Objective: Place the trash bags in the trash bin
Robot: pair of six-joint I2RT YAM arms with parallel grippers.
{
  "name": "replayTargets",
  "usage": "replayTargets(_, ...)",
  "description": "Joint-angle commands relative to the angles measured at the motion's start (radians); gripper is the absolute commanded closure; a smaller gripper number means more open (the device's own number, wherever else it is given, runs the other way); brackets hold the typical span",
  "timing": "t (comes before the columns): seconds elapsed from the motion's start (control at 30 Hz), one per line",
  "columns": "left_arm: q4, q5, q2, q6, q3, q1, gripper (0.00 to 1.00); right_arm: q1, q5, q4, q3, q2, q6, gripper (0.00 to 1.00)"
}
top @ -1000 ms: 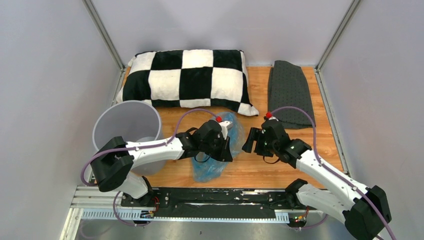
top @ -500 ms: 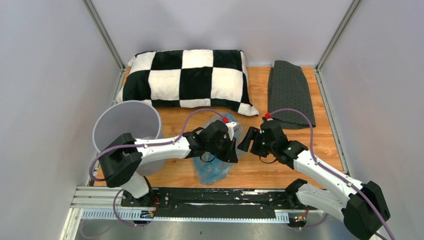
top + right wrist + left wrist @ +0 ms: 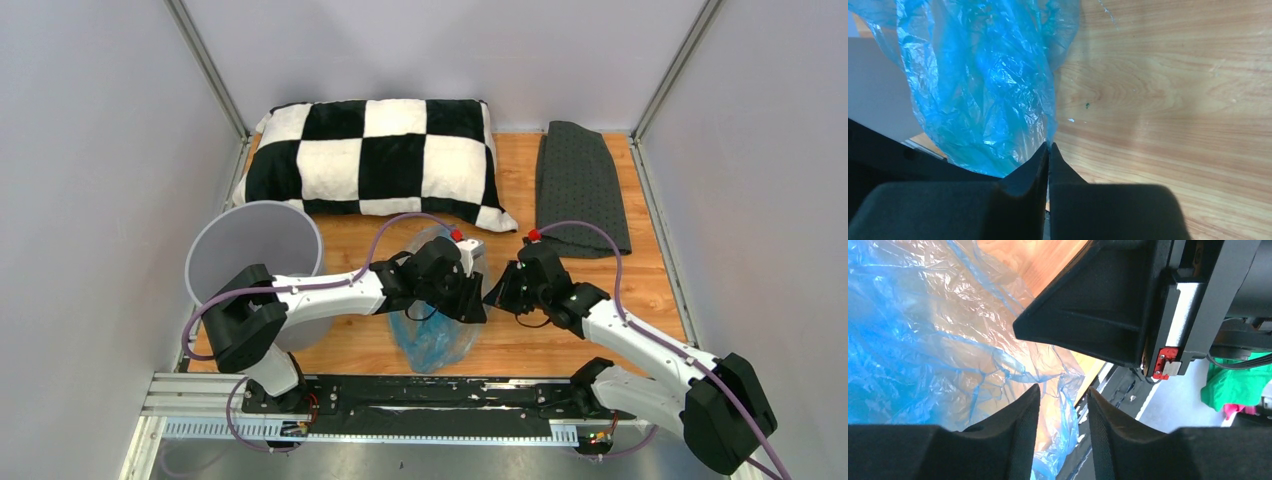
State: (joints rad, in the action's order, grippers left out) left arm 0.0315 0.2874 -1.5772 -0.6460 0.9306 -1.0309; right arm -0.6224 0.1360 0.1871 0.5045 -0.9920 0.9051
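Wooden table (image 3: 520, 175): checkered pillow (image 3: 370, 160), dotted mat (image 3: 580, 185), grey bin (image 3: 252, 240), blue bag (image 3: 432, 340).

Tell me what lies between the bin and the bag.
In the top view, the left arm stretches across from the bin to the bag, above bare wooden table.

No legible text, labels, brands, nos. or signs in any view.

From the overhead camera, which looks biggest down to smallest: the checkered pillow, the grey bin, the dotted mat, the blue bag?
1. pillow, clearly largest
2. bin
3. mat, not far behind the bin, whose rim sits nearer the camera
4. blue bag, partly covered, so its place is unsure
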Motion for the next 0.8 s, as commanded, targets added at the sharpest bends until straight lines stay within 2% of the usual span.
replayTargets(0.0, 0.006, -0.018, 0.033, 0.025, 0.017, -0.008, 0.51, -0.006, -0.042, 0.019, 0.013, -0.002, -0.020, 1.00)
replayTargets(0.1, 0.063, -0.047, 0.080, 0.047, 0.023, -0.008, 0.41, -0.002, -0.101, 0.083, 0.035, 0.005, -0.062, 1.00)
replayTargets(0.23, 0.167, -0.138, 0.175, 0.078, 0.034, -0.005, 0.33, 0.001, -0.203, 0.159, 0.055, 0.029, -0.126, 1.00)
replayTargets(0.43, 0.379, -0.384, 0.319, 0.106, 0.030, 0.065, 0.34, 0.001, -0.295, 0.232, 0.068, 0.055, -0.187, 1.00)
replayTargets(0.57, 0.437, -0.423, 0.377, 0.146, -0.006, 0.143, 0.37, 0.001, -0.317, 0.241, 0.065, 0.062, -0.203, 1.00)
replayTargets(0.77, 0.499, -0.512, 0.347, 0.196, -0.005, 0.167, 0.37, 0.000, -0.313, 0.241, 0.074, 0.046, -0.217, 1.00)
